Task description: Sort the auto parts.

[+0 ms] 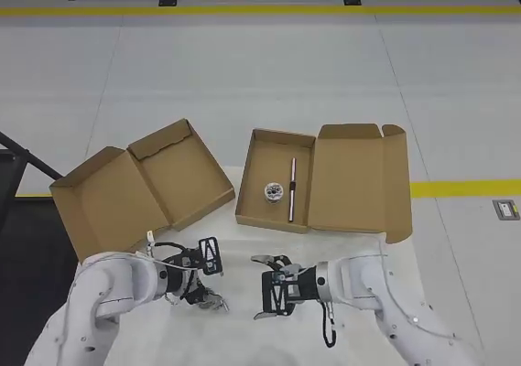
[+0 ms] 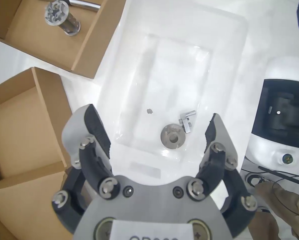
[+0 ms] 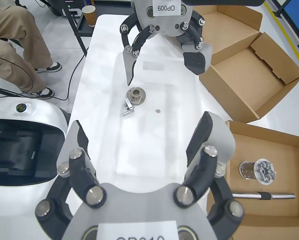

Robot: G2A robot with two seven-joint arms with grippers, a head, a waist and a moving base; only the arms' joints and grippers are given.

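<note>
Two parts remain to be sorted, by my reading: a flanged hub (image 2: 172, 137) and a small metal bracket (image 2: 187, 120), lying just beside each other on the clear plastic tray (image 2: 184, 26) at the lower middle of the top view. The left gripper (image 2: 154, 121) hovers over them with its jaws spread wide and nothing between them, and the hub lies close to one fingertip. Facing it across the tray, the right gripper (image 3: 141, 123) is likewise spread wide and carries nothing. A tiny dark speck (image 2: 149, 111) sits on the tray near the hub, too small to tell what it is.

Farther up the top view, two open cardboard boxes stand side by side at mid-frame. The right-hand box (image 1: 262, 160) already holds a chrome rod (image 1: 291, 188) and a slotted cylinder (image 1: 273, 191), near each other, so that share of the sorting looks done. The left-hand box (image 1: 182, 178) seems to have received no part yet. I judge the job roughly half finished.
</note>
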